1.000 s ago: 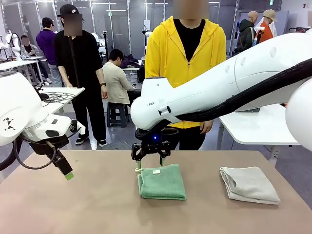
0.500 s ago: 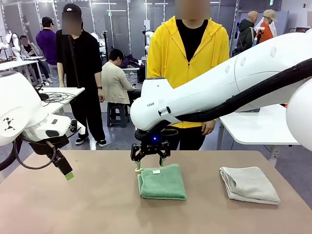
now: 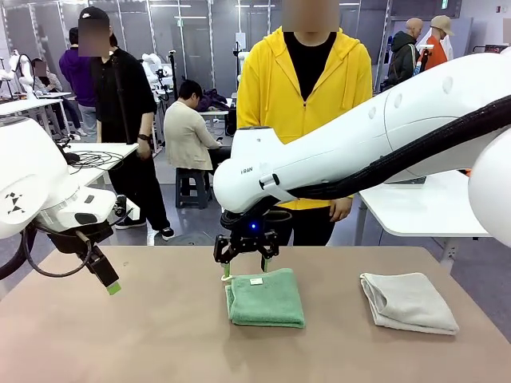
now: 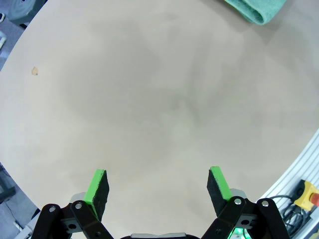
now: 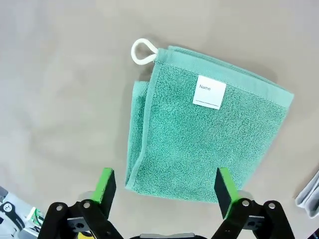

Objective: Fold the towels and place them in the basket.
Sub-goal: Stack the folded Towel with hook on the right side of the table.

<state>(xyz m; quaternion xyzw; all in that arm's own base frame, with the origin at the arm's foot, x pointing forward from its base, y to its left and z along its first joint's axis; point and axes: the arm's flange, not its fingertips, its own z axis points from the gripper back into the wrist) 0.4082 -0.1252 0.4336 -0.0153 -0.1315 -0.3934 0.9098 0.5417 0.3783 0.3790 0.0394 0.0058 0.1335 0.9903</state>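
Green towel point(image 3: 266, 298) folded, flat on bench point(image 3: 160, 335) centre, white loop point(image 5: 143, 51) and name tag point(image 5: 209, 92) up. Off-white towel point(image 3: 407, 302) folded, at its 3 o'clock, well apart. Right gripper point(image 3: 243, 259) hovers over green towel's far edge, fingers point(image 5: 105, 185) spread, nothing held. Left gripper point(image 4: 158, 186) at 9 o'clock over bare bench, fingers spread, holding nothing.

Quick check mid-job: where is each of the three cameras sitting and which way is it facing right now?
Front: between the arms, facing across the table to the person; both arms show.
Left wrist: looks down past the open left gripper at bare tabletop.
Right wrist: looks down past the open right gripper onto the green towel.
Shared: green towel, all three.
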